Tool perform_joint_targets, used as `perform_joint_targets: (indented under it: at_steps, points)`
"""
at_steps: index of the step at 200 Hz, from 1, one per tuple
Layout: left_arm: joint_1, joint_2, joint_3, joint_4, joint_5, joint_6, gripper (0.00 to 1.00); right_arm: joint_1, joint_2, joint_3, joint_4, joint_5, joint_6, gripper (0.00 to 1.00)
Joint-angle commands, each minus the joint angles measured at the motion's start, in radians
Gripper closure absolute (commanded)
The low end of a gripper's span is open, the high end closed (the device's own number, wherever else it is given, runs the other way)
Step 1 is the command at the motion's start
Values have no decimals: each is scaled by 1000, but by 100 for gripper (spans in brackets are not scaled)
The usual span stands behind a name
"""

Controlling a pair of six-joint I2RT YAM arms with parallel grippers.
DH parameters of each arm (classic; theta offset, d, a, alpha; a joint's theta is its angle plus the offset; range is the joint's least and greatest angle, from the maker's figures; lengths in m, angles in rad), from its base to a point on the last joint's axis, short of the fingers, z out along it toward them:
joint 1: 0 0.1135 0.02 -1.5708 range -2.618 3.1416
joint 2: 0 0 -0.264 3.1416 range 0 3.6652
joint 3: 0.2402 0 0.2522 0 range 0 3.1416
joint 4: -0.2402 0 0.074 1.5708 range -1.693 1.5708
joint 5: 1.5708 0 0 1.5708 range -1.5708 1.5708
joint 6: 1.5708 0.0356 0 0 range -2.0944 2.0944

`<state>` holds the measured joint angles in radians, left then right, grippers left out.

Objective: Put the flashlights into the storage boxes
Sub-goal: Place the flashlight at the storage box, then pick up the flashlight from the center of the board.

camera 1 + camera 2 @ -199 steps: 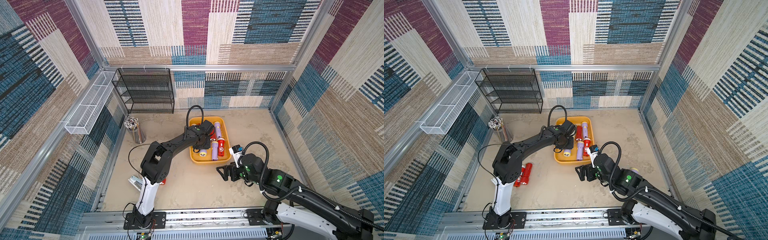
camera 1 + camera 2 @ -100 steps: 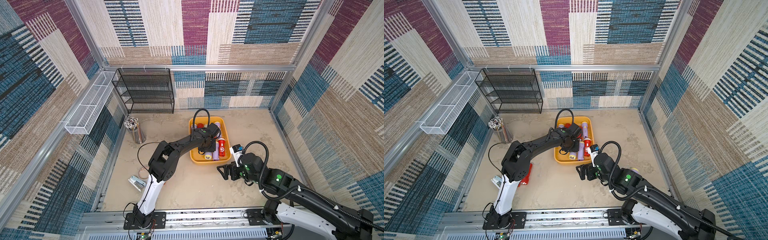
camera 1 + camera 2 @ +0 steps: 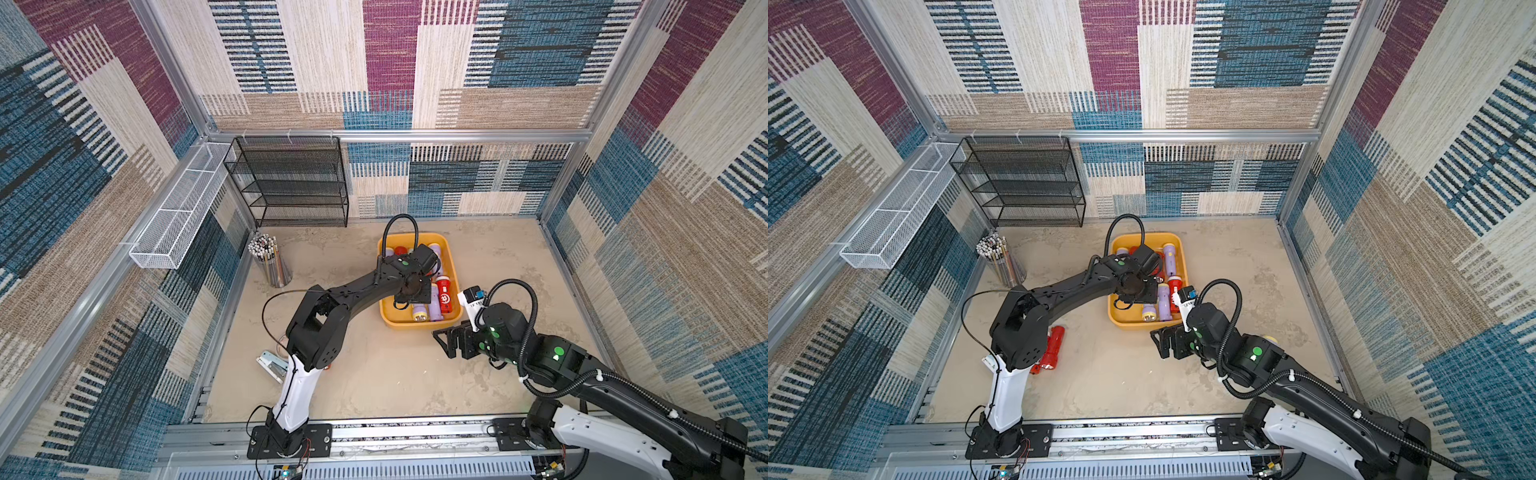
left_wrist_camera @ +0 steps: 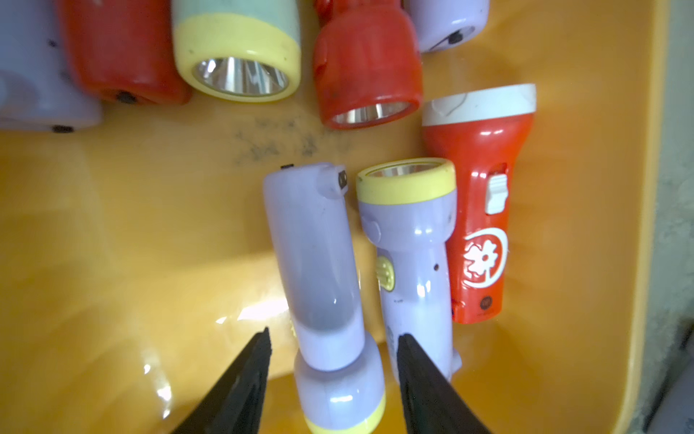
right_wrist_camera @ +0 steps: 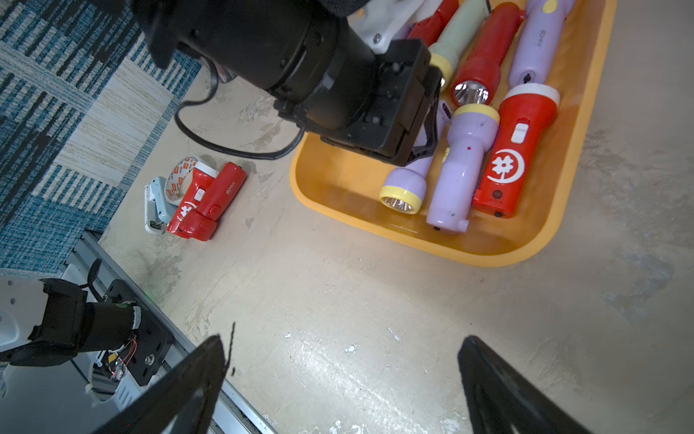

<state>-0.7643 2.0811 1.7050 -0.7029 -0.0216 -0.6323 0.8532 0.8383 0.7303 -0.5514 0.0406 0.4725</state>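
The shallow yellow-orange plastic tray (image 3: 419,325), glossy with rounded corners and a scuffed grey patch on its floor, sits on the rough sandy counter (image 3: 395,382) and holds a heap of smooth, chunky flashlights. The left gripper (image 4: 333,338) hangs low inside the tray, its black tapered jaws parted to either side of a lilac flashlight (image 4: 319,263) that lies flat on the tray floor; a sliver of gap shows on both sides, so they grasp nothing. This flashlight has a round barrel swelling into a bulbous head with a yellow ring. Just beside it lies a 2nd lilac flashlight (image 4: 413,244) with a yellow head, then a shiny red flashlight (image 4: 480,188) with a white head, a white slide switch and a white flower emblem. Further along the tray lie an all-red one (image 4: 364,75) and a pale green one (image 4: 236,37), whose mirrored reflectors show. 2 more red flashlights (image 5: 210,195) lie touching on the counter, well apart from the tray, against a tape roll (image 5: 184,173). The right gripper (image 5: 345,338) hovers over bare counter just beside the tray, jaws spread wide and empty.
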Motion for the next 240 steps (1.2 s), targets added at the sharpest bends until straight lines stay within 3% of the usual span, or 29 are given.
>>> perform_joint_targets:
  at_steps: [1, 60, 104, 152, 206, 240]
  points:
    - [1, -56, -44, 4, -38, 15, 41, 1, 14, 6, 11, -28, -32, 0]
    - [12, -279, -284, 26, -139, 61, 32, 0, 113, 8, 67, -69, -19, 0]
    - [70, -487, -531, 48, -157, 60, 31, 0, 164, 29, 112, -117, -8, 0]
    - [142, -691, -727, 32, -165, 56, 27, 1, 241, 33, 246, -362, -14, 0]
    - [224, -762, -849, 46, -118, 52, 26, 4, 299, 69, 243, -354, -16, 0]
    - [248, -763, -884, 57, -106, 52, 31, 6, 307, 71, 237, -341, -12, 0]
